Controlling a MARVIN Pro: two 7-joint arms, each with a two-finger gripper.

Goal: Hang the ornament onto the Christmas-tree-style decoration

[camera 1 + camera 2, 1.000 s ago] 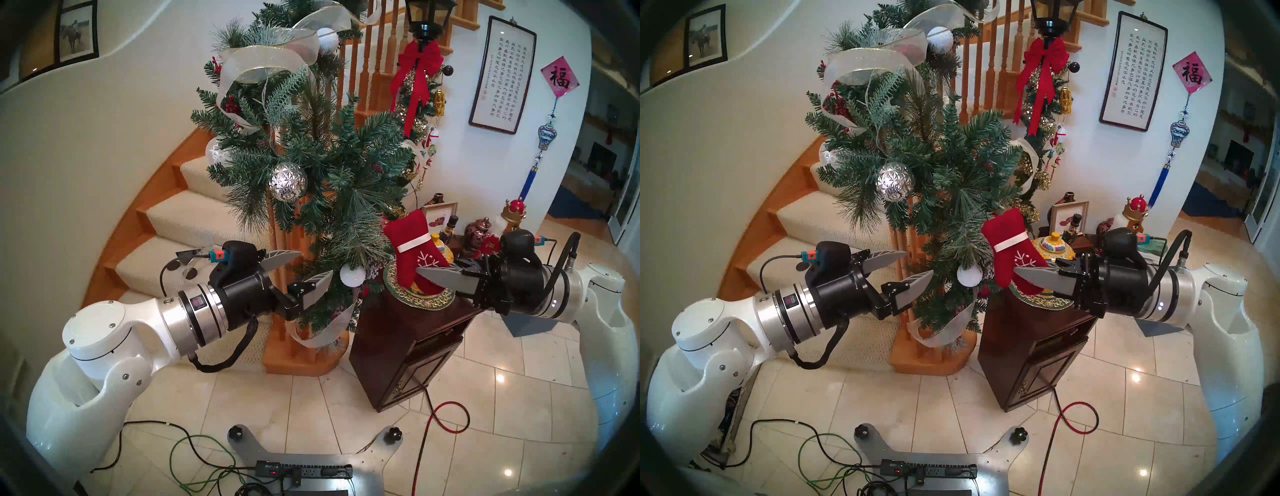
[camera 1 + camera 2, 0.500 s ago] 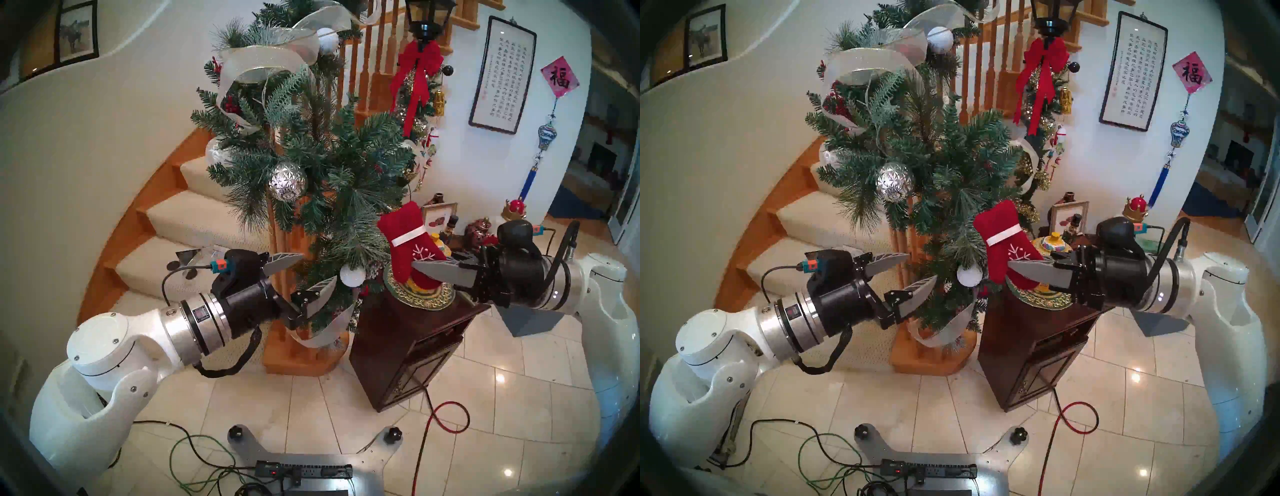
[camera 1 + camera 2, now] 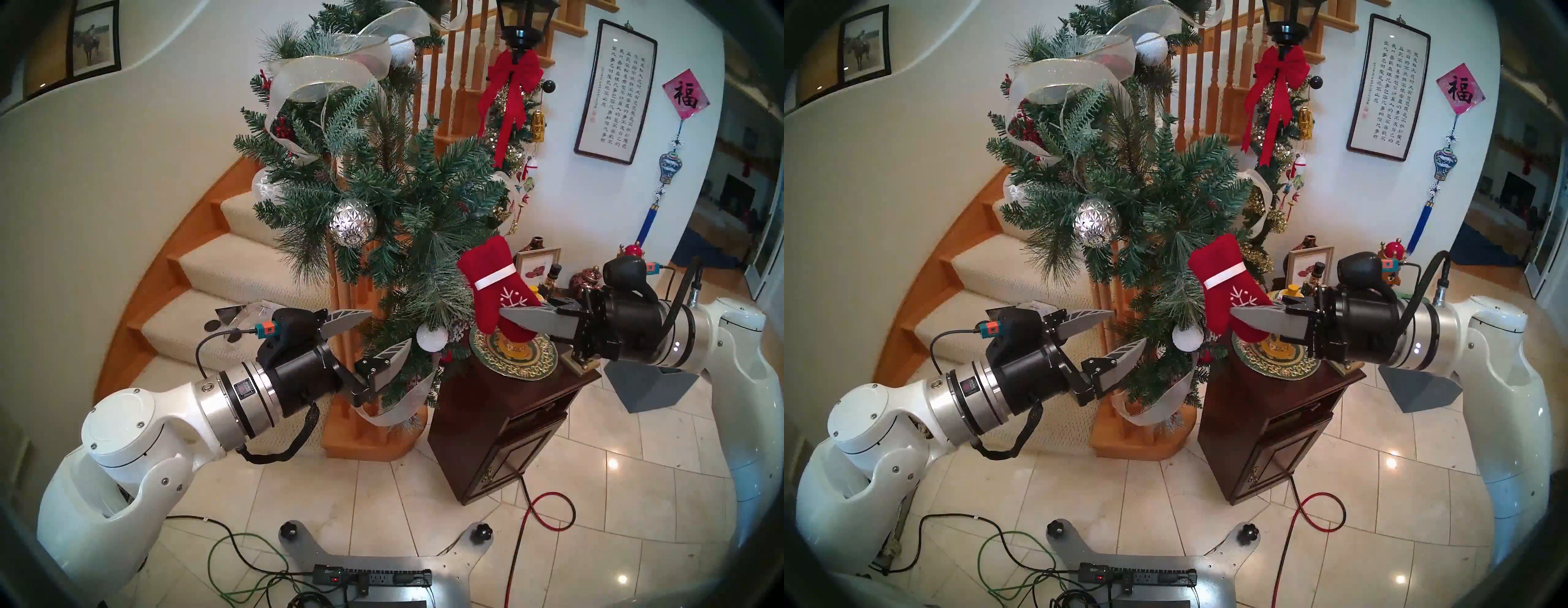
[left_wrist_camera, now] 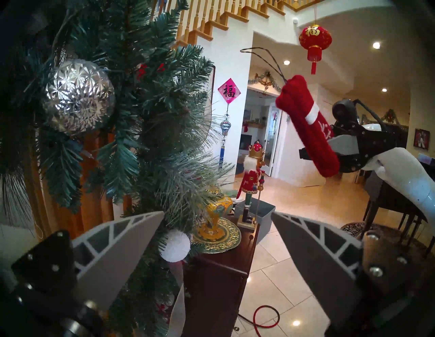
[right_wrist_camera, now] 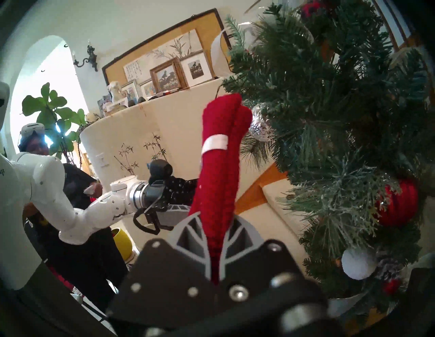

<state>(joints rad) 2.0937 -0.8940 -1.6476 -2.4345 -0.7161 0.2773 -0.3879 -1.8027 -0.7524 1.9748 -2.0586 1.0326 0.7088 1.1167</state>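
The right gripper is clamped on the mitten in the right-centre of the head view. Its grey fingers point toward the left of the frame and pinch the mitten's lower end, so the mitten stands up and leans to the upper left out of the closed jaws, cuff end uppermost. In the right wrist view the mitten rises straight from between the two fingers at bottom centre, its white band facing the camera. In the left wrist view a thin dark loop sticks up from the mitten's top end.

The mitten's cuff end sits just beside the long frosted needles at the right edge of the garland; whether it touches them cannot be told. Below the mitten stands a dark wooden cabinet with a round gold-trimmed mat on top.

The left gripper, left of centre, has its jaws spread wide and holds nothing. Its lower finger reaches into the garland's lower branches near a white ball. A silver ball hangs higher up, in the frame's middle.
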